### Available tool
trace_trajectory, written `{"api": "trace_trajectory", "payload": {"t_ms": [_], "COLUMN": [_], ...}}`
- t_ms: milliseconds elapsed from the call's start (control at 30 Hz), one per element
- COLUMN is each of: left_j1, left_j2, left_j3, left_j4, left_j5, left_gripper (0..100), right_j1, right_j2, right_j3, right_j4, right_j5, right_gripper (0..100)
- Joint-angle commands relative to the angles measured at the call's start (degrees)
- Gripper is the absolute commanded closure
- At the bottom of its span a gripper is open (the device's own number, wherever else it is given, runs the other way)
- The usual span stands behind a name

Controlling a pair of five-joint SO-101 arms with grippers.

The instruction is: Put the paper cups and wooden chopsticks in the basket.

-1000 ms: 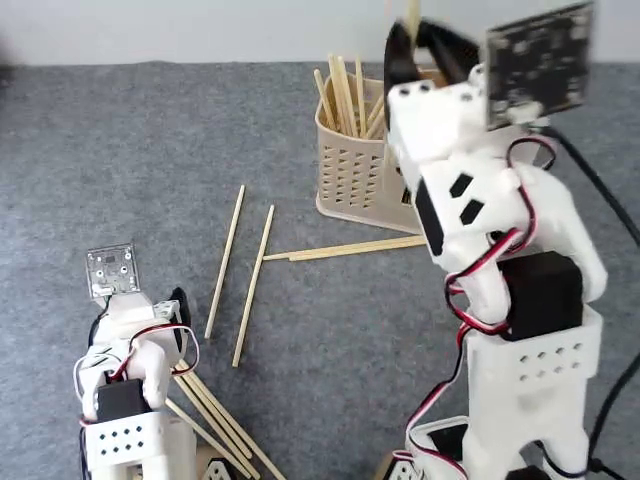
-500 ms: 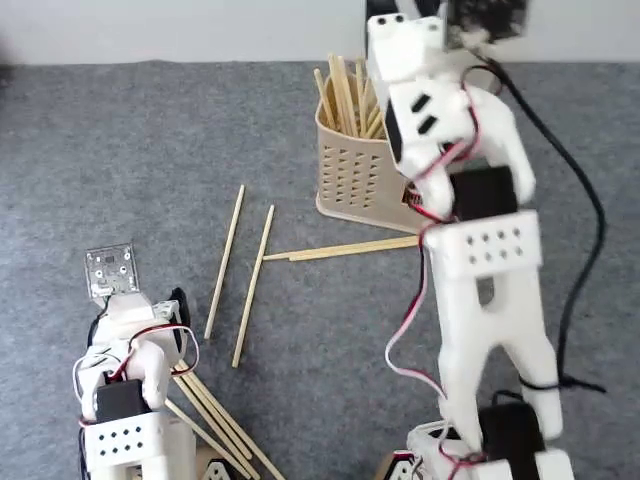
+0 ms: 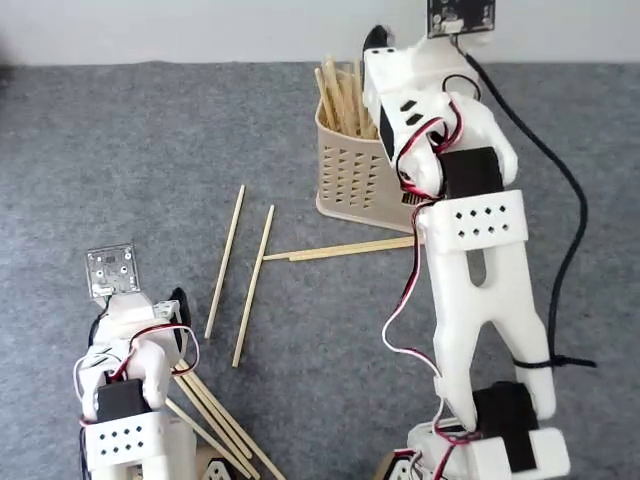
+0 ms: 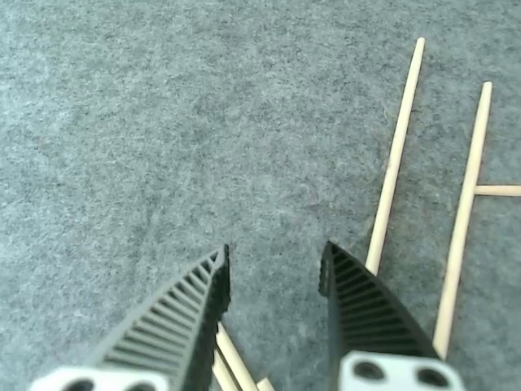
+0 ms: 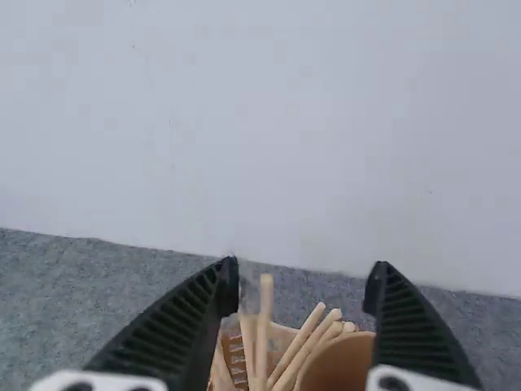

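A beige slotted basket stands at the back of the grey mat with several wooden chopsticks upright in it. My right gripper hangs over the basket's back rim. In the right wrist view the right gripper is open, with the chopsticks and a brown rounded shape, perhaps a paper cup, below it. Two chopsticks lie side by side mid-table, and another pair lies crosswise before the basket. My left gripper is open and empty near the first two chopsticks.
More chopsticks lie in a bundle beside the left arm's base. The right arm stretches over the table's right half. A white wall rises just behind the basket. Bare mat spreads across the left and back left.
The right arm has stretched out toward the back, bringing its gripper down over the basket. The left arm and the loose chopsticks have not moved.
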Motion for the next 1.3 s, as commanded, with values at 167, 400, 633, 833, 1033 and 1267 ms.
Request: {"api": "trace_trajectory", "payload": {"t_ms": [167,400,633,833,1033,1267], "left_j1": [-0.53,-0.53,-0.53,-2.55,-2.73,-2.64], "left_j2": [-0.79,-0.79,-0.79,-0.79,-0.79,-0.18], "left_j3": [-0.31,-0.31,-0.31,-1.54,-7.87,-12.44], "left_j4": [-1.49,-1.49,-1.49,-1.05,9.85,18.11], "left_j5": [-0.35,-0.35,-0.35,0.09,1.93,-0.26], "left_gripper": [82,82,82,82,82,82], "right_j1": [0.75,0.22,-4.88,-7.25,-7.87,-9.10], "right_j2": [-11.82,-12.18,-12.18,-12.18,-13.32,-21.67], "right_j3": [-2.90,-2.55,-2.55,-2.55,-0.18,17.23], "right_j4": [11.21,29.23,44.35,54.64,61.23,60.70], "right_j5": [-0.79,-0.88,-0.97,-2.73,-7.03,-6.77], "right_gripper": [70.3,70.3,70.3,70.3,70.3,70.3]}}
